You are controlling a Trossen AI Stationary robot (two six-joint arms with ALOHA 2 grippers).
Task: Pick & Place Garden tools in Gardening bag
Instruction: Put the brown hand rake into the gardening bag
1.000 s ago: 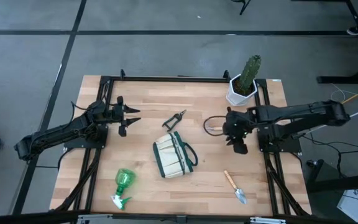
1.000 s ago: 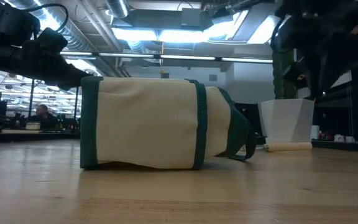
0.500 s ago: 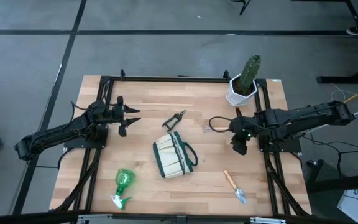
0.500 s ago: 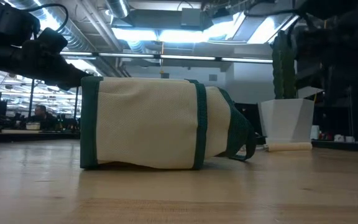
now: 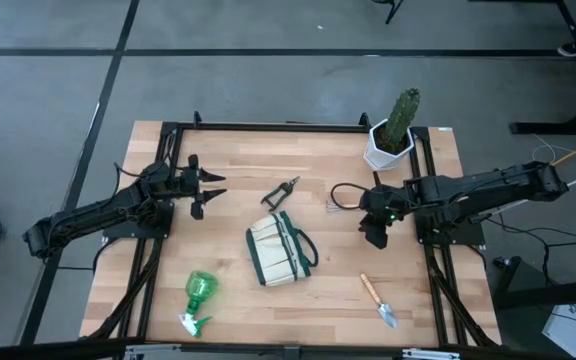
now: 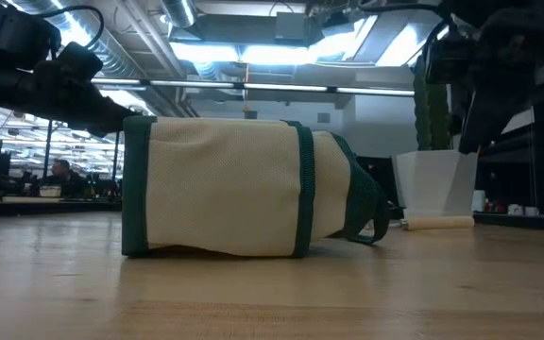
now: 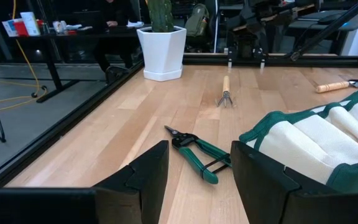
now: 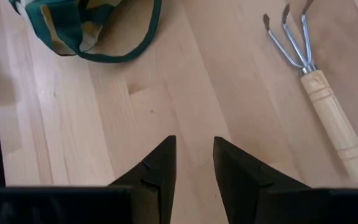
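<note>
The cream gardening bag [image 5: 280, 250] with green trim lies on its side mid-table, resting on its side wall; it also shows in the low view [image 6: 225, 189]. The dark shears [image 5: 281, 192] lie just beyond it and show in the left wrist view [image 7: 194, 152]. The rake [image 8: 316, 87] lies flat near my right gripper [image 5: 373, 238], which is open, empty and pointing down at bare wood [image 8: 194, 155]. The trowel [image 5: 378, 300] lies near the front right. The green spray bottle [image 5: 198, 298] lies at the front left. My left gripper [image 5: 211, 190] is open and empty at the left, level above the table [image 7: 197, 168].
A cactus in a white faceted pot [image 5: 390, 135] stands at the far right corner, behind the right arm. The bag's loop handle [image 8: 123, 43] lies on the wood between the bag and my right gripper. Black frame rails [image 5: 428, 200] run along both table sides.
My right gripper has drifted a little toward the table's right edge and then come back toward the left, nearer the rake and the bag, staying open. Nothing on the table has moved.
</note>
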